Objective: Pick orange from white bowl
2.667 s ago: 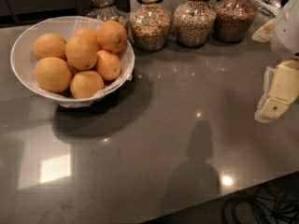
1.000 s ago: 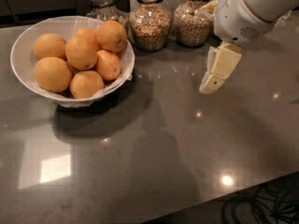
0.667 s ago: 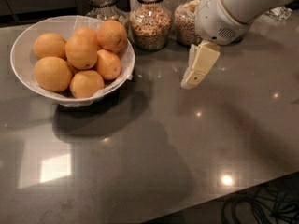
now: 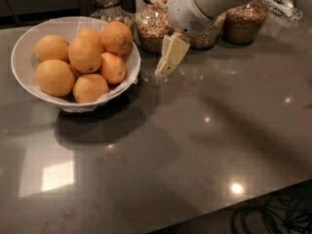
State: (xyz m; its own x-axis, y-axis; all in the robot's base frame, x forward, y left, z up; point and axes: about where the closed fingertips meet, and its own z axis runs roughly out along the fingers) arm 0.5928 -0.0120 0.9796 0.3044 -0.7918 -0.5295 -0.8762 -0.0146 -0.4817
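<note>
While the orange (image 4: 117,37) sat atop the pile by the near rim of the white bowl (image 4: 22,57), the claw (image 4: 163,68) hung just beside it over the counter (image 4: 195,145), fruit lying camera-left; its jaws were open

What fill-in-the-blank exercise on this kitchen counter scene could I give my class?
The wide, shallow white bowl holds round fruit coloured ___. The robot's cream gripper hangs over the dark grey ___, beside the bowl. The clear glass jars behind it hold ___.
Missing: orange; countertop; grain.
</note>
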